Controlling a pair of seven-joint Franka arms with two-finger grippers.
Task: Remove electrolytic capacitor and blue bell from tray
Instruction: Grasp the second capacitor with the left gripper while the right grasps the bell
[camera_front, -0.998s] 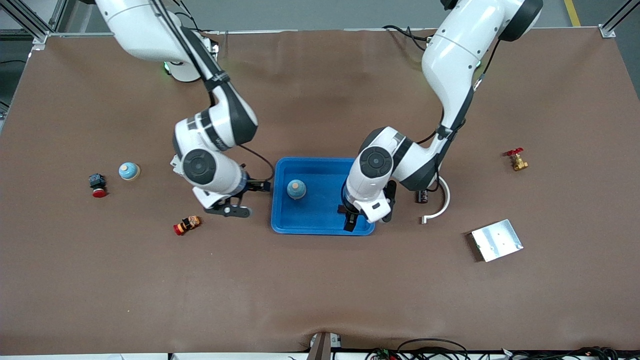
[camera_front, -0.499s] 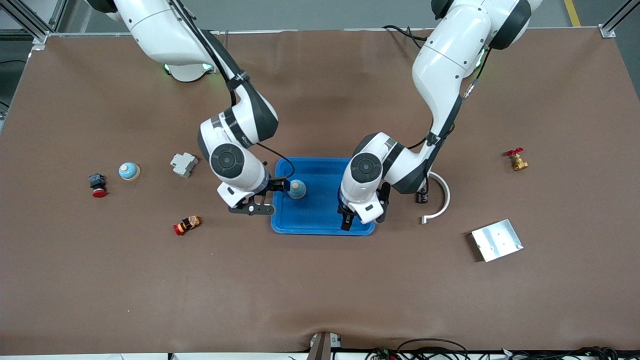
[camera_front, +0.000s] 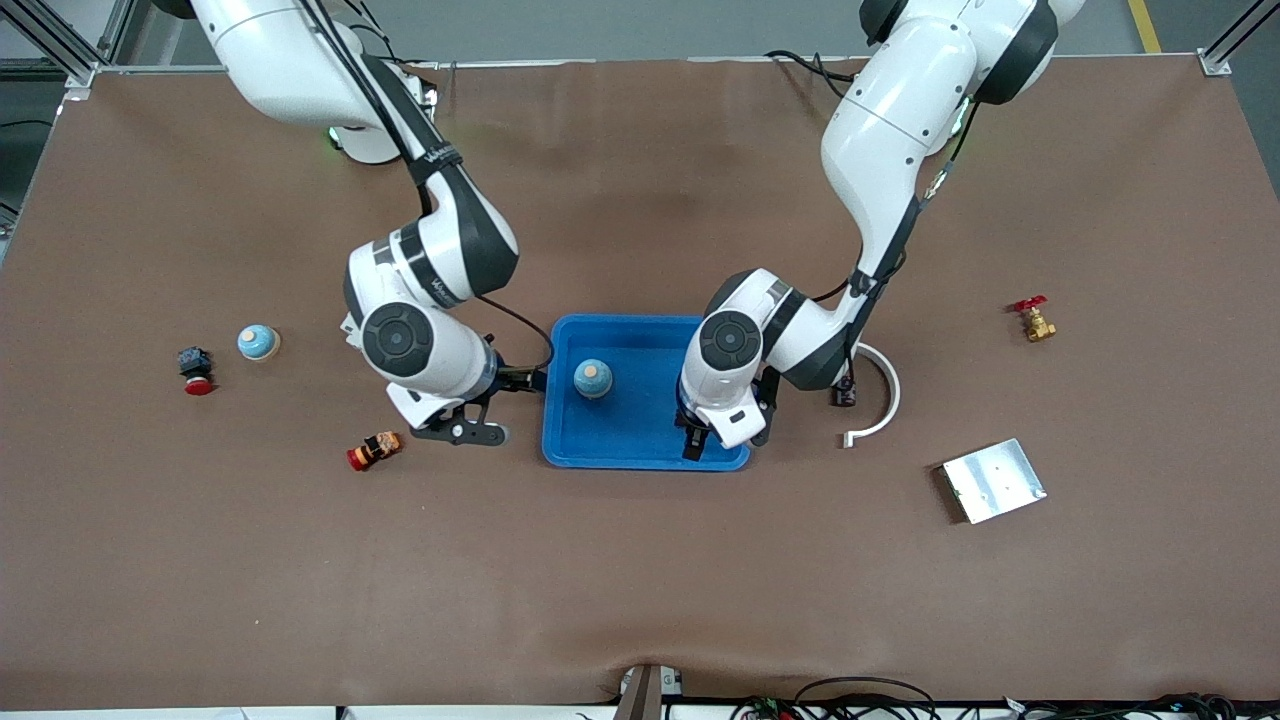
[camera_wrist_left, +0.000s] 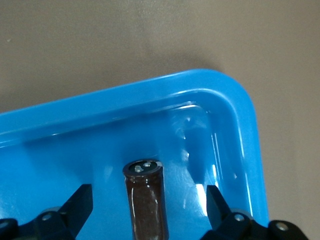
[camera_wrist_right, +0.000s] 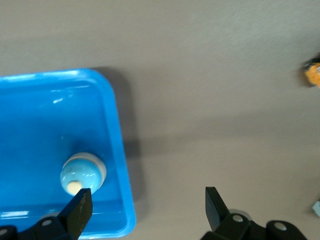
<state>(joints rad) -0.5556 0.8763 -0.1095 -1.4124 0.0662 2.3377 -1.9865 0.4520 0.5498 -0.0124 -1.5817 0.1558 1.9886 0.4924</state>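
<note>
Front view has a blue tray (camera_front: 640, 335) sitting mid-bench with both arms crowded around it. The bell (camera_front: 592, 378), a light blue dome with a tan knob, stands upright inside the tray toward the right arm's end. The right gripper (camera_front: 462, 428) is just outside that end of the tray over bare bench, fingers spread apart and holding nothing; its wrist cam shows the bell (camera_wrist_right: 82, 173) tucked in the tray's corner. The left gripper (camera_front: 703, 440) hangs over the tray's corner nearest the front camera at the left arm's end. In the left wrist cam the capacitor (camera_wrist_left: 146, 199), a dark brown cylinder with a silver top, sits between the wide-open fingers (camera_wrist_left: 75, 206) without either one touching it, and looks to be resting in the tray (camera_wrist_left: 220, 100). Scattered around the bench: a second bell (camera_front: 258, 342), a red button (camera_front: 195, 368), a white curved piece (camera_front: 880, 400), a metal plate (camera_front: 993, 480) and a red-handled brass valve (camera_front: 1033, 319).
</note>
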